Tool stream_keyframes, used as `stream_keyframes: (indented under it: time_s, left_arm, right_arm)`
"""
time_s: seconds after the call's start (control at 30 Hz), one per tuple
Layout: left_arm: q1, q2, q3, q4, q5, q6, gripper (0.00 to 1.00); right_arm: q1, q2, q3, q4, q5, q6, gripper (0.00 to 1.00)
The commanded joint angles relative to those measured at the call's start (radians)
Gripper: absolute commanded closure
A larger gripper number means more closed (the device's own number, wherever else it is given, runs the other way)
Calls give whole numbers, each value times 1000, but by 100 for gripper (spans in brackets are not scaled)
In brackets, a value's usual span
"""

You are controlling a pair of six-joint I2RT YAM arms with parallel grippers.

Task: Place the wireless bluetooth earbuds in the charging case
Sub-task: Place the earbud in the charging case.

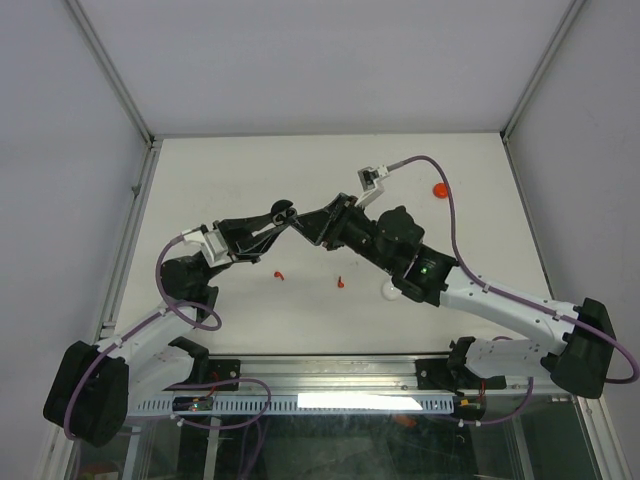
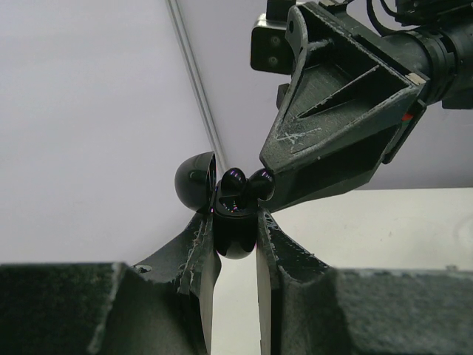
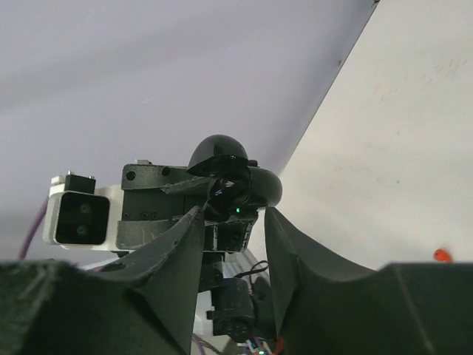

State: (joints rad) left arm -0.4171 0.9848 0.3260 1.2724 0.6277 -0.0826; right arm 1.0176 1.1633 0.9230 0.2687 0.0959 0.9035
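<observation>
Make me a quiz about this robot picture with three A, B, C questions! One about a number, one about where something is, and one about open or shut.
1. How many red earbuds lie on the table?
A. one
B. two
C. five

2. Where is the black case?
A. flat on the table
B. in the left gripper
C. under the table

3. The case's lid is:
A. open
B. shut
C. missing

Answers:
1. B, because the top view shows two small red ones lying loose.
2. B, because the left gripper clamps the case up in the air.
3. A, because the lid swings aside and the black earbuds show inside.
</observation>
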Motion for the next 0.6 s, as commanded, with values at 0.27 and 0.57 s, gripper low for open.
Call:
stream_keyframes:
  time_s: [0.27,0.57]
  left_arm:
    - [-2,-18,46,-4,-16,-19,100]
    - [-6,-17,59,-34,-13,-31,100]
  right_arm:
    - [4,-6,154,-66,-165,-383,54]
    - [4,11,197,-137,-193,-429,53]
